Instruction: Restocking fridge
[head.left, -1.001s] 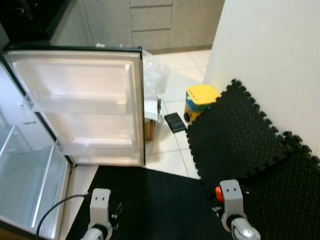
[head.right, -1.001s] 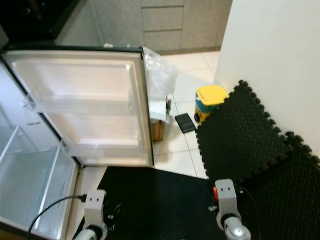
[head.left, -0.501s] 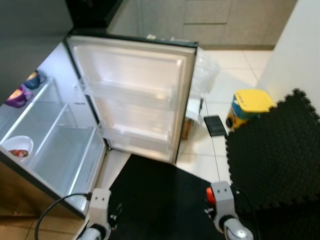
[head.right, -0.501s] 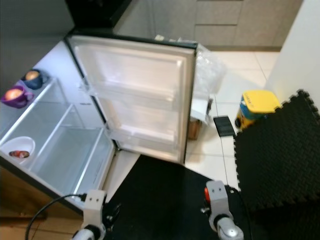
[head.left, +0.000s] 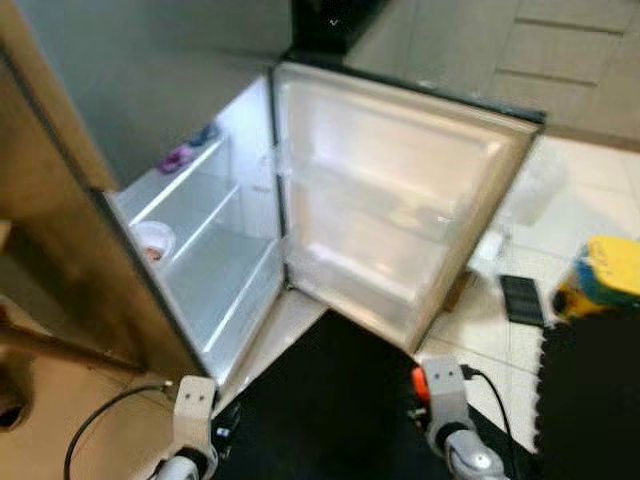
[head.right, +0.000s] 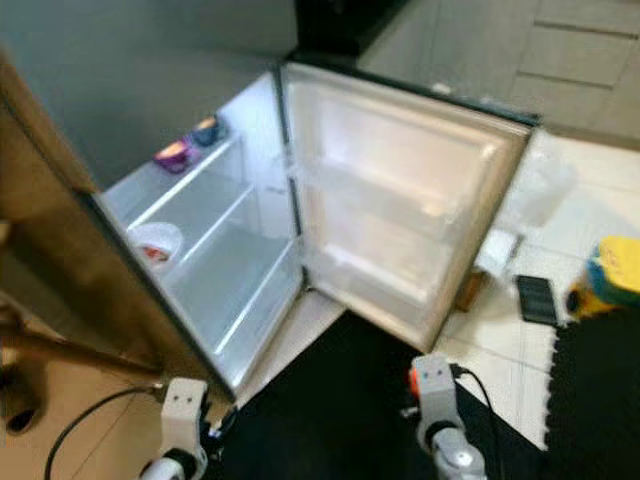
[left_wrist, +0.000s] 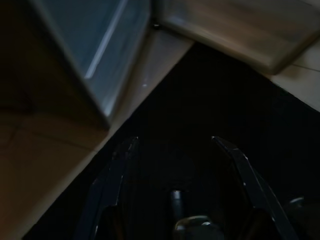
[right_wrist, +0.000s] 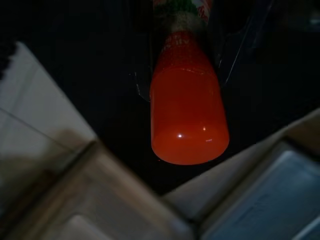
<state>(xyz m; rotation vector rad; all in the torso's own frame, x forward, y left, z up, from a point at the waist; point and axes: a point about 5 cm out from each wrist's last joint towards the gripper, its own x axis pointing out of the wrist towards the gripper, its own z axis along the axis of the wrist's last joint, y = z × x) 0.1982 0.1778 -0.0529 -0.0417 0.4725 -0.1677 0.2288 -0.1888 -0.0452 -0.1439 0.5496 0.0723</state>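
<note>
The fridge (head.left: 215, 250) stands open, its white door (head.left: 400, 210) swung wide with bare door racks. On the upper shelf sit a purple bowl (head.right: 172, 154) and a blue bowl (head.right: 207, 129); a white bowl (head.right: 157, 243) rests one shelf lower. My right gripper (right_wrist: 187, 75) is shut on an orange bottle (right_wrist: 189, 115) with a label near its neck, held low over the black mat; its orange tip (head.left: 419, 381) peeks beside the right wrist. In the dark left wrist view, my left gripper (left_wrist: 175, 145) hangs open over the mat, nothing between its fingers.
A black mat (head.left: 340, 390) lies before the fridge. A wooden panel (head.left: 55, 240) flanks the fridge on the left. On the tiles to the right are a yellow and blue container (head.left: 605, 275), a dark flat object (head.left: 520, 298), a clear plastic bag (head.left: 535, 185) and foam mats (head.left: 600, 400).
The camera has swung left, so the fridge interior with its bowls has come fully into view and the foam mats have slid off right. Both arms keep their low pose.
</note>
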